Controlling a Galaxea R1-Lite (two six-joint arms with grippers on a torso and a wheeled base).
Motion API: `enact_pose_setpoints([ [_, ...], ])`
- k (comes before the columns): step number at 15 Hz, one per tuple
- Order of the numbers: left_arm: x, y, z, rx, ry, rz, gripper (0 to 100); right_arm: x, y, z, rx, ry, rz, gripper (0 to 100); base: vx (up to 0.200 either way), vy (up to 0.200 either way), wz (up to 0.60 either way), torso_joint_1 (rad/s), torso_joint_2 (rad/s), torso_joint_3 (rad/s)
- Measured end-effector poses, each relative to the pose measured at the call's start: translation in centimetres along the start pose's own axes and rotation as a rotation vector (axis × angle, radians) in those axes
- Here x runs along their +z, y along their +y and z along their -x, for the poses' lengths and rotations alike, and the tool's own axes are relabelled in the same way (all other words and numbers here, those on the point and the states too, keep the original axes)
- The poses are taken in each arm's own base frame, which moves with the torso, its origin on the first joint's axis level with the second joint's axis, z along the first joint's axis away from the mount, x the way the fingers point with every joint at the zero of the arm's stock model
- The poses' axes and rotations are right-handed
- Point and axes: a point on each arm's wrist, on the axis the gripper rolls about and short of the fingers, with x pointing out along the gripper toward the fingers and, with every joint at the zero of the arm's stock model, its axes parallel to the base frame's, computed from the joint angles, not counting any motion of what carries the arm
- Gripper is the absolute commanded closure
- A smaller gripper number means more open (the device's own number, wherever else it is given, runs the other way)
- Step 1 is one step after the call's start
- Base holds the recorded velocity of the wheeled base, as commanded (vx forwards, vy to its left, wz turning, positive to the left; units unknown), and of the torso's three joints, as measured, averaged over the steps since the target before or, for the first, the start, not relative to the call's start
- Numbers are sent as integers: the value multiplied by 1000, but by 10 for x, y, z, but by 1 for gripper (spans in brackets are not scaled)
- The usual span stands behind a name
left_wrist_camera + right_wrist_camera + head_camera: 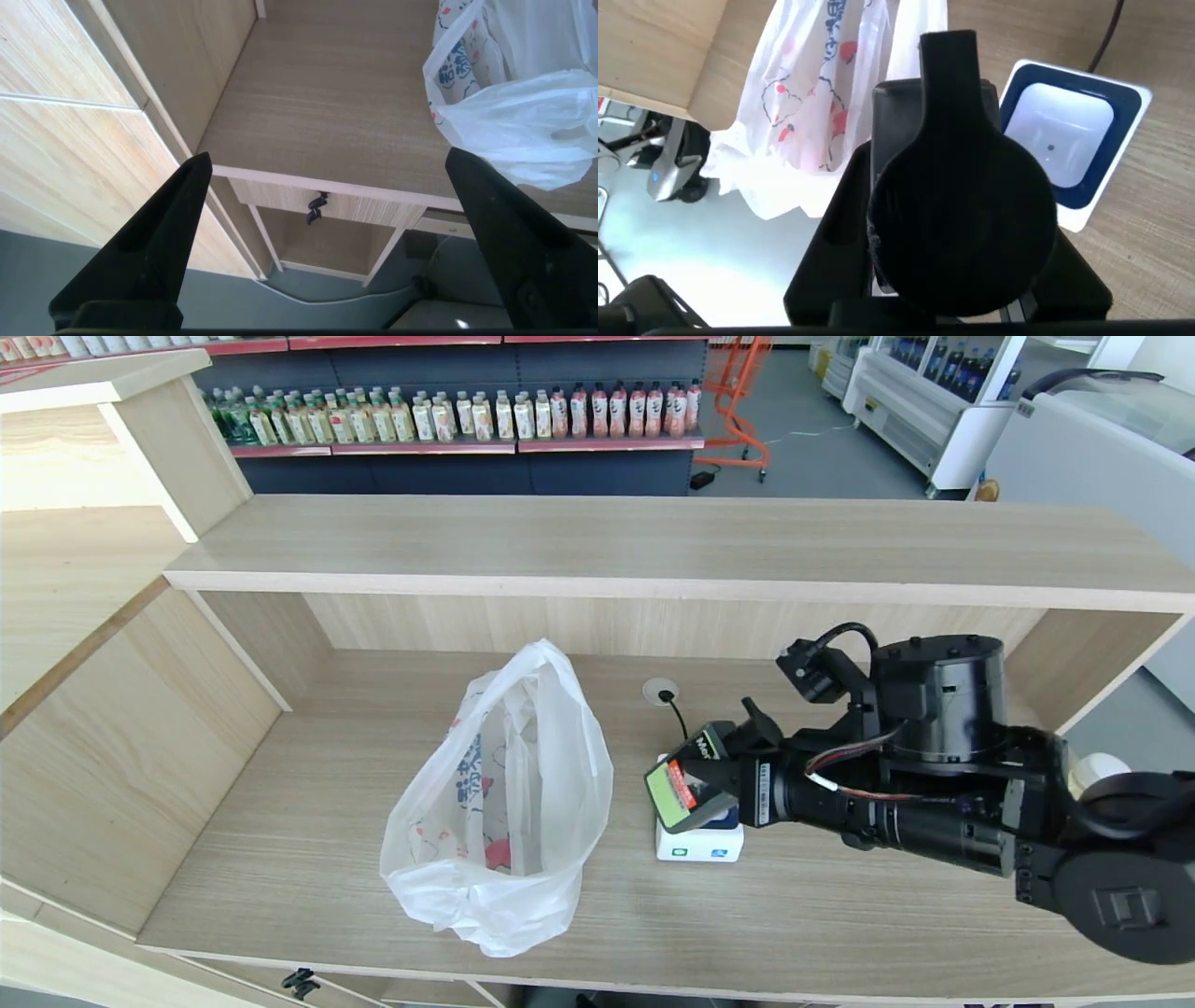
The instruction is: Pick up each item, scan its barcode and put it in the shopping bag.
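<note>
Nearest me, the left tool [327,163] hangs released, fingers spread wide, just off the front edge of the desk [840,915]. Nothing steadies the shopping bag [504,803], and I'd judge its slack, leaning mouth could fold shut or tip when something drops in. Farther back, the right tool [695,784] is clenched on a small green-and-red item [670,795], held just above the scanner [700,845]. If the barcode faces away, it may not read. The bag is thin, printed and half see-through, but I cannot tell what lies inside it.
</note>
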Motion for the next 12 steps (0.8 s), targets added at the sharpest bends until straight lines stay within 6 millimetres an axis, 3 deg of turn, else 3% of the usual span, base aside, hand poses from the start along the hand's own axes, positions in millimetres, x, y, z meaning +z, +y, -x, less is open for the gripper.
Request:
enact_pose_setpoints([
  [3,0,0,0,0,0,0,0,-12,-5,-38,26,27,66,100,0,0,0,0,0,0],
  [7,0,0,0,0,0,-1,0,-7,-4,-83,87,10,124,100,0,0,0,0,0,0],
  [12,0,0,0,0,0,0,0,-20,-7,-121,223,44,315,100,0,0,0,0,0,0],
])
